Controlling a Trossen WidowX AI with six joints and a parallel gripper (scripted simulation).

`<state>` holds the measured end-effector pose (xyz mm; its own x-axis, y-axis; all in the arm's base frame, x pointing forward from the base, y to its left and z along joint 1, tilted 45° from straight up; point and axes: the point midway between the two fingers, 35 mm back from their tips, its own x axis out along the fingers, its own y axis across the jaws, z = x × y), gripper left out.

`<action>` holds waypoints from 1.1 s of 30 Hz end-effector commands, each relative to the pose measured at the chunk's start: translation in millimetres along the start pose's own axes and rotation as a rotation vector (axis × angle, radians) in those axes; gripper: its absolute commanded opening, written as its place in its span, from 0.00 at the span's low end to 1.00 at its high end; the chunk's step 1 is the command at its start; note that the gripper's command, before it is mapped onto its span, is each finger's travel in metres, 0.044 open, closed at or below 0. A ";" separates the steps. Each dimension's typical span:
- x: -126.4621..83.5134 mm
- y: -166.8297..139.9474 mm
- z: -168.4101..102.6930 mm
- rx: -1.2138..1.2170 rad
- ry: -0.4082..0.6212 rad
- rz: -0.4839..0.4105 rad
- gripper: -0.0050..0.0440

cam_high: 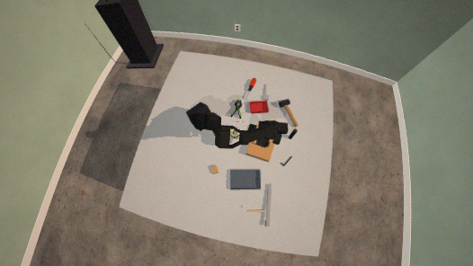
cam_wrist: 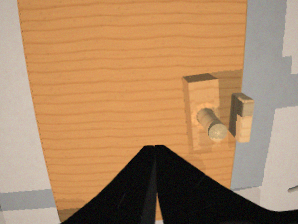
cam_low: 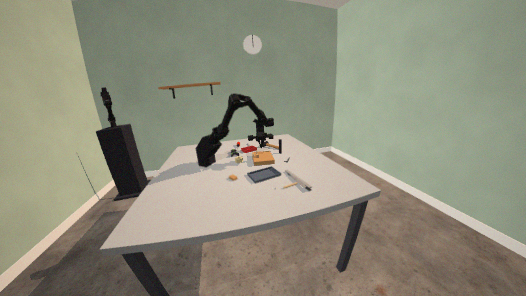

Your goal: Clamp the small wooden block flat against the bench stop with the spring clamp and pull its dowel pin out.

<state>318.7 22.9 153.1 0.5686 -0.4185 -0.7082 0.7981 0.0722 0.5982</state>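
Note:
In the wrist view a wooden board [cam_wrist: 133, 83] fills the picture. The small wooden block lies near the board's right edge with its dowel pin [cam_wrist: 214, 123] standing in it. The short bench stop [cam_wrist: 241, 117] is just to the right of the block. My gripper [cam_wrist: 154, 154] is shut and empty. It hovers above the board, left of and below the block in this view. The green and black spring clamp [cam_high: 236, 108] lies on the table behind the arm, away from the board [cam_high: 261, 149]. My gripper [cam_low: 261, 144] hangs over the board [cam_low: 263, 158].
A red tray [cam_high: 258, 107], a screwdriver [cam_high: 249, 86] and a hammer [cam_high: 289, 112] lie behind the board. A tape roll [cam_high: 231, 133], a black cylinder [cam_high: 292, 133] and a hex key [cam_high: 286, 160] lie near it. A grey tray [cam_high: 245, 179], a ruler [cam_high: 267, 204] and a small orange block [cam_high: 214, 169] lie in front.

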 end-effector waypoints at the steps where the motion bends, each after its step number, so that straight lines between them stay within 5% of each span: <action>1: 3.9 -1.8 -0.9 0.004 0.002 -0.007 0.10; 33: 49.5 -1.5 -1.8 0.004 0.002 -0.008 0.10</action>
<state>345.6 7.2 126.8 0.5776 -0.4145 -0.7032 0.7892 0.0636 0.6108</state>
